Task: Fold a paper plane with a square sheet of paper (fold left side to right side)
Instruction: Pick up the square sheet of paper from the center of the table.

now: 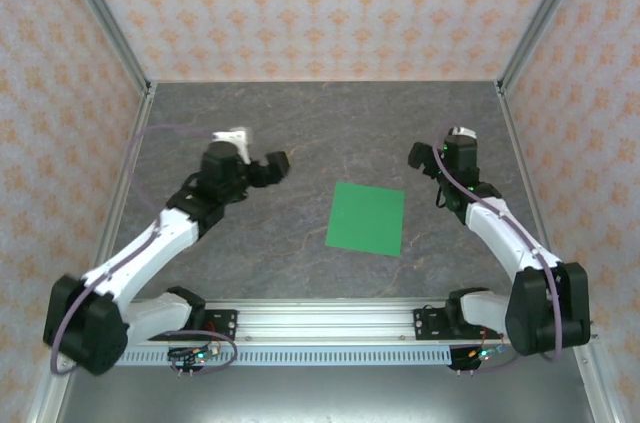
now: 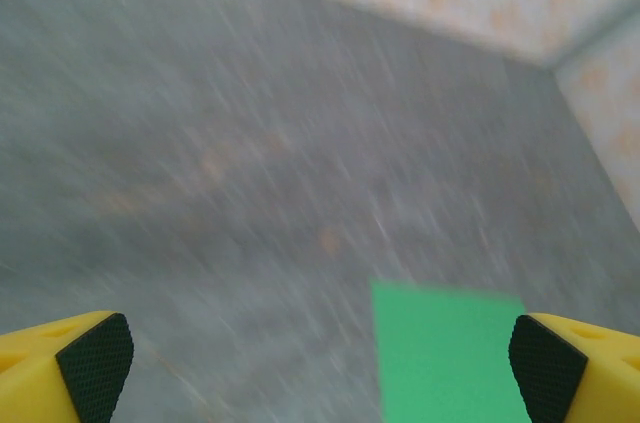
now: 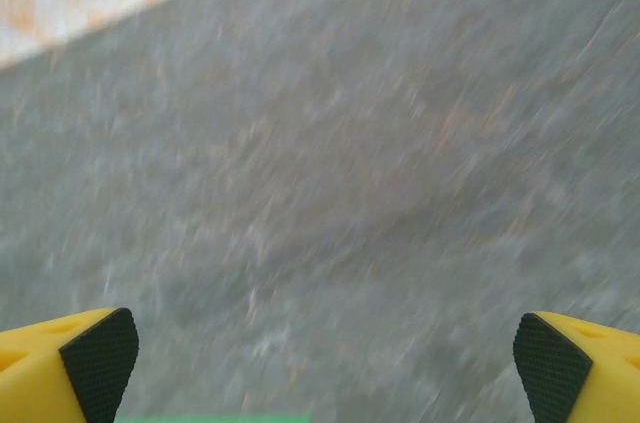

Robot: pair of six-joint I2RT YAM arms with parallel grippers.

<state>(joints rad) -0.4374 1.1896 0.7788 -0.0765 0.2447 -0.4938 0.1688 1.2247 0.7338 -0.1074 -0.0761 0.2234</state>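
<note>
Paper [image 1: 366, 218] lies flat and unfolded on the table [image 1: 250, 243], between the arms. Left gripper [image 2: 320, 363]: jaws wide, empty, paper ahead to its right. Right gripper [image 3: 325, 363]: jaws wide, empty, marginally nearer the paper.

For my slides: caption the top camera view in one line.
With jaws open, left gripper and right gripper flank the flat square sheet of paper on the table.

Left arm [image 1: 140, 253], right arm [image 1: 500, 233]: white links, black joints, purple cable [image 1: 160, 131] each. Left tool [image 2: 320, 378], right tool [image 3: 320, 378]: yellow fingers [image 2: 35, 378], black pads [image 3: 548, 363]. Silver base rail [image 1: 320, 318].
</note>
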